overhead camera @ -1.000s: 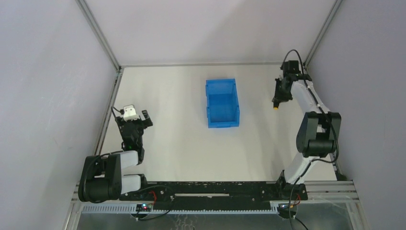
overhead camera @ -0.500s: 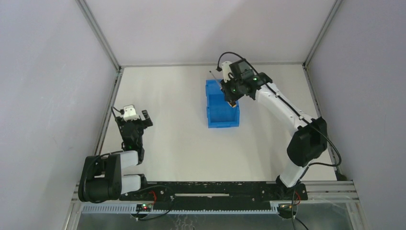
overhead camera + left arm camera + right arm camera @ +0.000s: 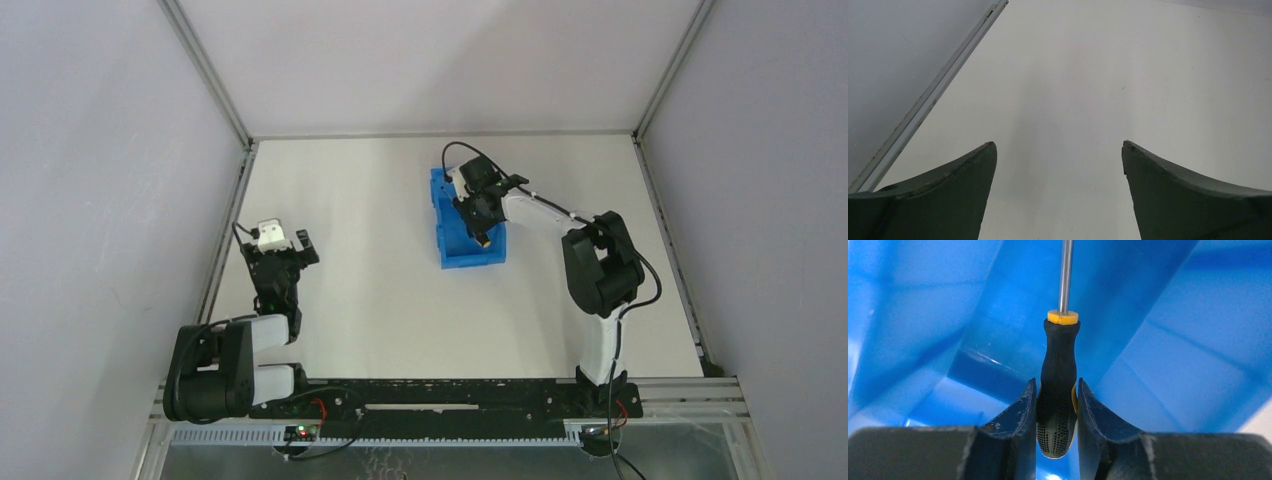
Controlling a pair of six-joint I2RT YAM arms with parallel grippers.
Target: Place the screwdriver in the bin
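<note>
The bright blue bin (image 3: 451, 252) stands in the middle of the white table. My right gripper (image 3: 476, 213) hangs over its inside and is shut on the screwdriver (image 3: 1058, 390). The black handle with a yellow-orange collar sits between my two fingers, and the thin grey shaft points away toward the bin's blue wall (image 3: 1168, 355). In the top view the yellow end of the screwdriver (image 3: 484, 241) shows above the bin floor. My left gripper (image 3: 283, 243) rests at the left side of the table, open and empty, also shown in the left wrist view (image 3: 1058, 145).
A metal frame rail (image 3: 222, 238) runs along the table's left edge next to my left gripper. Grey walls enclose the table on the left, back and right. The black mounting bar (image 3: 440, 395) lies at the near edge.
My right arm has swung from the far right of the table over to the bin and lowered the screwdriver into it. The bin has shifted slightly. The left arm has not moved.
</note>
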